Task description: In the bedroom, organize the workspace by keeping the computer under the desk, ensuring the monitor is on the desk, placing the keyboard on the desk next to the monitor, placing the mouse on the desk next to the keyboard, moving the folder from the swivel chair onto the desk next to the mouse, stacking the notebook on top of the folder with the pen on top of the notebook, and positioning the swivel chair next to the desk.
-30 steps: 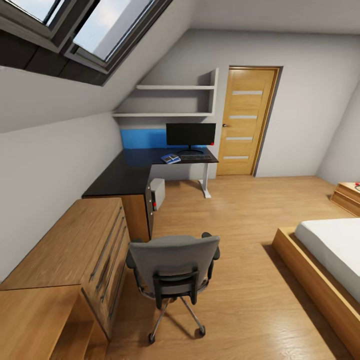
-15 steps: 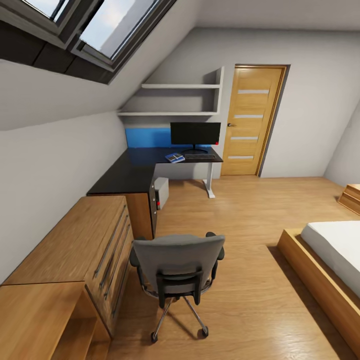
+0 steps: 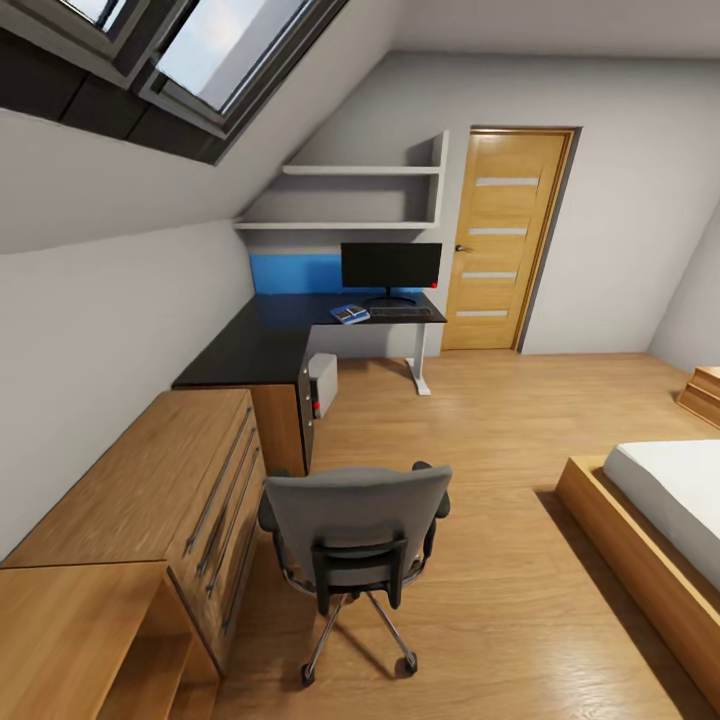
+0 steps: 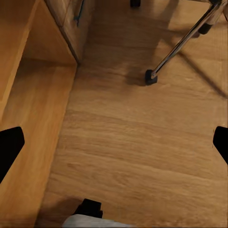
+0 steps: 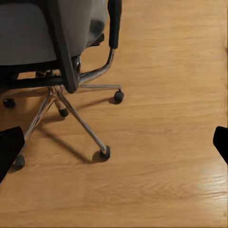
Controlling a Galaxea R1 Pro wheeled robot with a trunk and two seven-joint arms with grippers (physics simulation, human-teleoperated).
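- Chair (image 3: 350, 540): stands on the wood floor (image 3: 480, 450) just ahead of me, backrest toward me, well apart from the desk (image 3: 270, 340). Its seat is hidden behind the backrest, so I cannot tell whether the folder lies there.
- Risk: driving on, I could knock the chair; on castors (image 5: 105, 152) it would roll or spin, and anything on the seat might slide off.
- Desk: along the left wall, with the monitor (image 3: 390, 267) at the far end and the keyboard (image 3: 401, 313) just in front of it. A blue item (image 3: 349, 314) lies just beside the keyboard; I cannot tell what it is.
- Computer (image 3: 322, 384): on the floor under the desk edge; a chair pushed carelessly along this side could strike it.
- Drawer chest (image 3: 150, 500): close on my left, beside the chair. Risk: the passage between chest and bed (image 3: 650, 520) is narrow; my left arm could scrape the chest.
- Left pincer (image 4: 113, 142): released, fingers wide apart over bare floor, grasping nothing.
- Right pincer (image 5: 114, 142): likewise spread and empty, over the floor near the chair's chrome base (image 5: 71, 107). Risk: a lowered arm could snag a leg.
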